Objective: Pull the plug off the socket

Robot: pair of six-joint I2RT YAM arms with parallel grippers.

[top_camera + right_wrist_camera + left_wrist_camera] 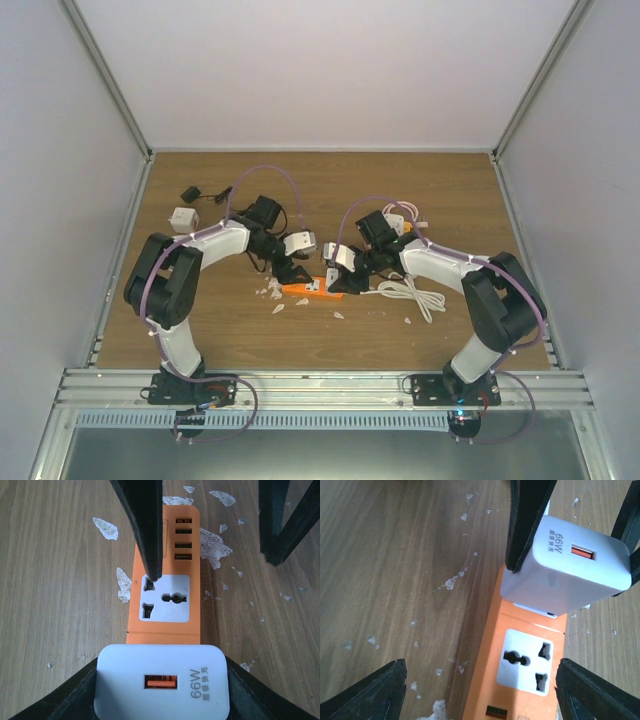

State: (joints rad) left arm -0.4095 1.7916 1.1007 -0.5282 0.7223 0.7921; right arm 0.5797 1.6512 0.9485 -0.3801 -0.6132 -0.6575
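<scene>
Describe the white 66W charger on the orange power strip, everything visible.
The white charger is a rounded block of smooth, matte-looking plastic, marked 66W in grey with small characters beside it. Its top face has one orange-lined USB port. It stands plugged into the orange power strip, beside an empty socket; its prongs are hidden. The right gripper's fingers press against two opposite sides; nothing else touches it.
</scene>
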